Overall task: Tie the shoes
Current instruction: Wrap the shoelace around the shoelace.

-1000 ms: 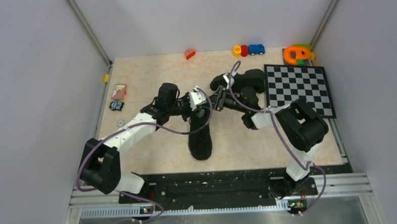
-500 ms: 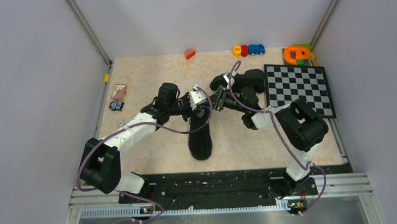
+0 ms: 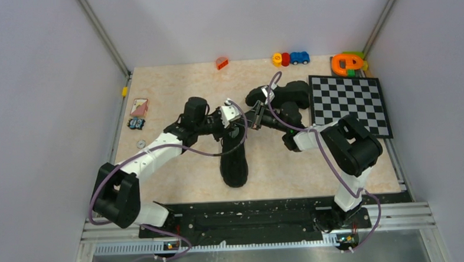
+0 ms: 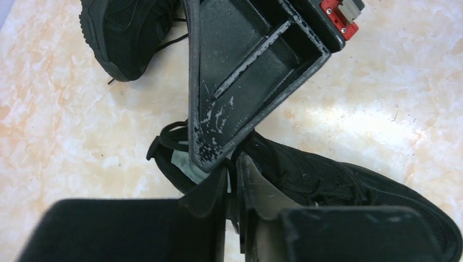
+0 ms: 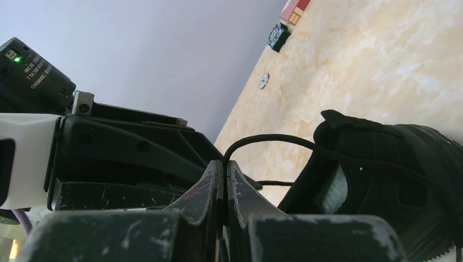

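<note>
One black shoe (image 3: 234,160) lies mid-table, its toe toward me; its heel opening with the pale insole sits under both grippers. The other shoe (image 3: 287,96) lies behind, partly under the right arm. My right gripper (image 5: 225,164) is shut on a thin black lace (image 5: 273,139) that arcs from its tips over to the shoe (image 5: 382,180). My left gripper (image 4: 232,166) hovers over the same shoe (image 4: 338,180), its jaws parted by a narrow slit with a dark strand in it. Tip to tip, the two grippers nearly touch (image 3: 245,118).
A checkerboard (image 3: 349,102) lies at the right. Small toys (image 3: 290,59), an orange piece (image 3: 222,63) and an orange-green toy (image 3: 348,63) line the back edge. A card (image 3: 139,106) and a washer (image 3: 141,144) sit at the left.
The right gripper's jaws have closed onto the lace. The left gripper's jaws have parted a little. Both arms have barely shifted.
</note>
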Controlling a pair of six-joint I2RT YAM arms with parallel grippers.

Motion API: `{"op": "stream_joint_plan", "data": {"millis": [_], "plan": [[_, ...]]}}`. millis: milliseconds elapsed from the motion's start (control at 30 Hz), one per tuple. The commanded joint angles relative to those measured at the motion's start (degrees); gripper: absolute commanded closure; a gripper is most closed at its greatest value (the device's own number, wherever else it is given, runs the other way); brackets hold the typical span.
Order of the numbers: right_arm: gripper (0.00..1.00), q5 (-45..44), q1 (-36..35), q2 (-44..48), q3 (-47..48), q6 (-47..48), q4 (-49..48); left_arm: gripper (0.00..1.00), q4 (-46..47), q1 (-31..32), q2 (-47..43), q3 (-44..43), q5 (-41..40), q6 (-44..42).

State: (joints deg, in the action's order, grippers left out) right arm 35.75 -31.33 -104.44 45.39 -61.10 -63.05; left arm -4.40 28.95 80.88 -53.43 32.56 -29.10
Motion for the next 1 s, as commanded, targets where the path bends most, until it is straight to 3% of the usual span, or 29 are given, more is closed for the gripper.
{"op": "stream_joint_plan", "data": {"millis": [0,233,367,400,433,500,567,667,700,800,967], "plan": [[1.00,-0.1,0.5,-0.1,0.4,0.9,-2.1,0.78,4.0,0.1,-4.5,2.3,-1.7,0.0],[1.00,0.7,0.4,0.7,0.8,1.8,-1.2,0.65,8.1,0.0,-9.8,7.3,-7.3,3.4],[1.00,1.9,0.4,1.7,1.2,3.7,0.9,0.52,12.1,0.0,-15.9,11.8,-10.4,9.7],[1.00,2.2,0.5,1.9,1.5,4.3,1.9,0.30,13.5,0.0,-18.0,13.4,-11.3,11.8],[1.00,2.4,0.5,2.1,1.8,5.0,3.3,0.19,15.4,0.0,-20.3,15.0,-13.6,14.4],[1.00,3.0,0.5,2.5,2.1,6.1,4.2,0.17,19.9,0.0,-24.8,18.2,-24.1,23.3],[1.00,4.2,0.5,2.8,2.2,6.9,4.4,0.07,22.7,-0.2,-29.0,20.7,-39.9,33.2],[1.00,4.9,0.5,3.5,2.4,8.5,5.8,0.01,22.7,-0.5,-33.5,23.4,-52.4,47.1],[1.00,5.7,0.5,3.6,2.7,9.3,6.0,0.02,21.1,-0.8,-34.6,23.2,-51.3,50.0],[1.00,8.9,0.5,3.8,3.2,11.2,6.1,0.11,16.4,-3.6,-32.6,19.5,-38.2,56.0],[1.00,13.1,0.4,4.4,3.2,15.4,6.9,0.19,-2.1,-6.2,-21.1,3.0,-24.4,64.6]]}}
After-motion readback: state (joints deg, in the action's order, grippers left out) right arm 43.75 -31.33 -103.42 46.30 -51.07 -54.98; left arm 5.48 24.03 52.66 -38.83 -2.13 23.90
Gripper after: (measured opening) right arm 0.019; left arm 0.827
